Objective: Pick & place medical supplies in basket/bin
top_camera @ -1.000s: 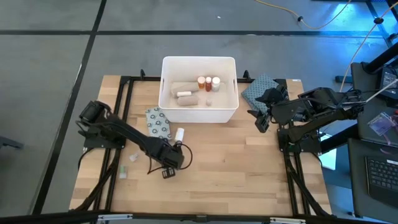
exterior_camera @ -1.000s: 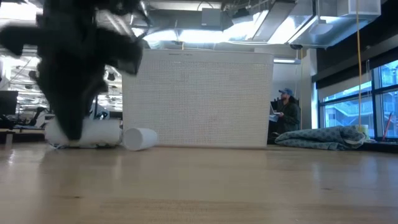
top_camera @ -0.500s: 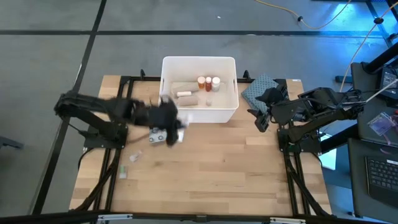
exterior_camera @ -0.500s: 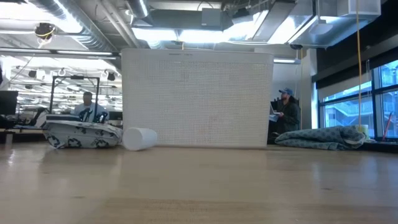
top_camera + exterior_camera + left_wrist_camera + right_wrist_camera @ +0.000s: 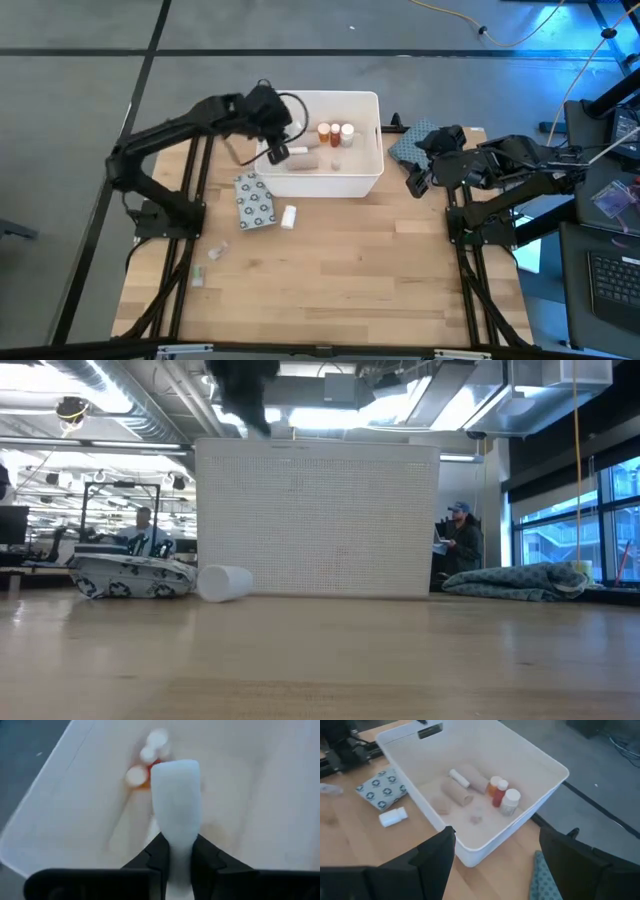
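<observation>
High view: my left pincer [image 5: 277,150] hangs over the tub's [image 5: 372,175] left edge, clamped on a pale tube [image 5: 276,153]. Inside the tub: beige rolls [image 5: 300,161] and three capped bottles [image 5: 335,131]. On the tabletop [image 5: 350,270] just in front of the tub's left corner lie the dotted packet [image 5: 254,201] and a small white bottle [image 5: 288,216], side by side. My right pincer [image 5: 420,180] waits off the tub's right side, fingers apart, holding nothing, next to the patterned cloth [image 5: 412,143].

Low view: the tub [image 5: 317,520] fills the middle, the white bottle [image 5: 225,582] at its left foot, the packet [image 5: 130,575] further left, the cloth [image 5: 520,580] on the right. A person [image 5: 462,538] sits beyond the tabletop.

Left wrist view: the tube [image 5: 176,805] is pinched between my fingers [image 5: 157,857], sticking out over the tub interior [image 5: 75,800]; bottles [image 5: 146,762] blurred beyond it.

Right wrist view: my fingers [image 5: 432,862] are spread wide with the tub [image 5: 540,795] ahead; rolls [image 5: 456,790] and bottles [image 5: 502,795] inside, packet [image 5: 382,790] and white bottle [image 5: 392,816] outside on the wood.
</observation>
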